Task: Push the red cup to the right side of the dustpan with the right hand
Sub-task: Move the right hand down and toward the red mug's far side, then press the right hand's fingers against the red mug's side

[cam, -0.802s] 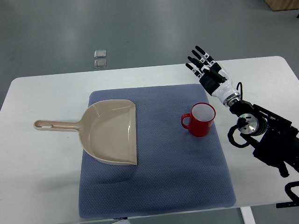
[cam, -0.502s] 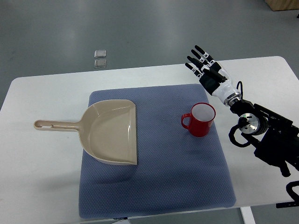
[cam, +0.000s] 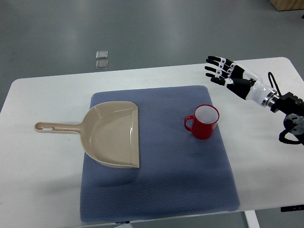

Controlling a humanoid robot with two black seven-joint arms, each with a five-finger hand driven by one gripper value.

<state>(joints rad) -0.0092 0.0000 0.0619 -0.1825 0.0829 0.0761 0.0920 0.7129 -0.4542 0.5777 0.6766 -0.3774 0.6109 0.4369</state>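
Since the earlier frames, the right hand [cam: 227,74] has been swung rightward, fingers spread, nothing held. Below and left of it, apart, the cup [cam: 204,121] stands, well right of the dustpan [cam: 113,134]. Approach is judged underway; leftward contact is needed next.
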